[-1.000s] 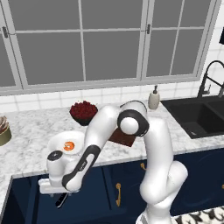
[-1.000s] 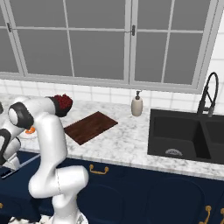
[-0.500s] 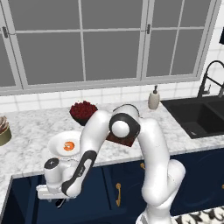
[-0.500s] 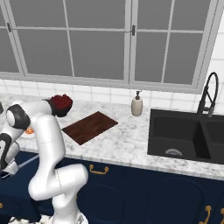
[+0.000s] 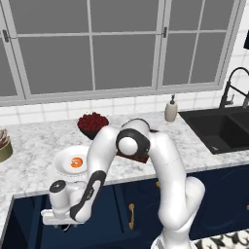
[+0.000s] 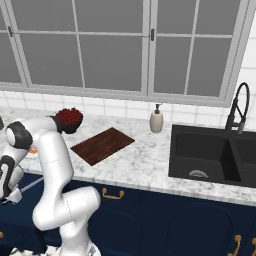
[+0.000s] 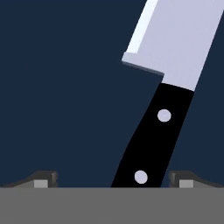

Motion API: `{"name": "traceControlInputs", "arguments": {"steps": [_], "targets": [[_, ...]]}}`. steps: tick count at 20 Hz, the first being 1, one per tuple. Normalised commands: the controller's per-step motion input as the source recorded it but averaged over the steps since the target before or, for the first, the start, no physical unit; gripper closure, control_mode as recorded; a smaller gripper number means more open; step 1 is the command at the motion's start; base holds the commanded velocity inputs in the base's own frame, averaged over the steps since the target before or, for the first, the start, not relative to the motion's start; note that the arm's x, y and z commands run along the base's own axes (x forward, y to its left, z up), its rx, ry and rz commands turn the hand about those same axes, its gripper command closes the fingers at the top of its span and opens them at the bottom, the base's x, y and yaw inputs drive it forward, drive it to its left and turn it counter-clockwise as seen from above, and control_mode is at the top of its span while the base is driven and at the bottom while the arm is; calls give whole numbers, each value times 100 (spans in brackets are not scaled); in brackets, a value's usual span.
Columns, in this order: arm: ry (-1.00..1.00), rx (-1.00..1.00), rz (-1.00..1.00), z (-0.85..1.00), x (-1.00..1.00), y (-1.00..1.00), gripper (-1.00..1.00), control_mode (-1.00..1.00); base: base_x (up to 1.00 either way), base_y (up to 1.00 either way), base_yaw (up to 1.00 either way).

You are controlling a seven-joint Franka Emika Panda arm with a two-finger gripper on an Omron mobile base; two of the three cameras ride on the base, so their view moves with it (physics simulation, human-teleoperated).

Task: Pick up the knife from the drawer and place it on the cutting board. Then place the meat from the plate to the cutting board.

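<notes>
The knife [image 7: 158, 118] lies on the dark blue floor of the drawer [image 7: 57, 87], black handle toward me and silver blade pointing away. My gripper [image 7: 113, 179] is open just above it, with the handle between the fingertips and closer to the right one. In the left base view my gripper [image 5: 62, 223] hangs low at the front left, below the counter edge. The white plate [image 5: 62, 161] holds the orange-pink meat [image 5: 76, 162]. The reddish-brown cutting board [image 6: 102, 145] lies bare on the counter; the arm partly hides the cutting board [image 5: 137, 158] in the left base view.
A dark bowl of red berries [image 5: 92, 122] stands behind the plate. A soap dispenser [image 6: 157, 120] stands by the black sink [image 6: 215, 155] with its faucet [image 6: 239, 107] on the right. Navy cabinet doors with brass pulls [image 6: 114, 193] run below the marble counter [image 6: 145, 165].
The hand has dropped lower at the front left, down into the drawer toward the knife. Nothing on the counter has moved.
</notes>
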Motion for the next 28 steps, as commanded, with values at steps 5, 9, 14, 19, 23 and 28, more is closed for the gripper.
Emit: {"name": "traceControlInputs", "arguments": {"steps": [5,9,14,19,23,28], "targets": [[0,0,0,-39,-6,17,100,-100,0,0,0],[0,0,0,-39,-3,21,100,-100,0,0,0],[0,1,-3,-29,-43,18,100,-100,0,0,0],[0,4,-15,-4,-55,30,100,-100,0,0,0],[10,12,-3,19,-28,21,100,-100,0,0,0],[10,10,-16,53,-31,28,100,-100,0,0,0]]}}
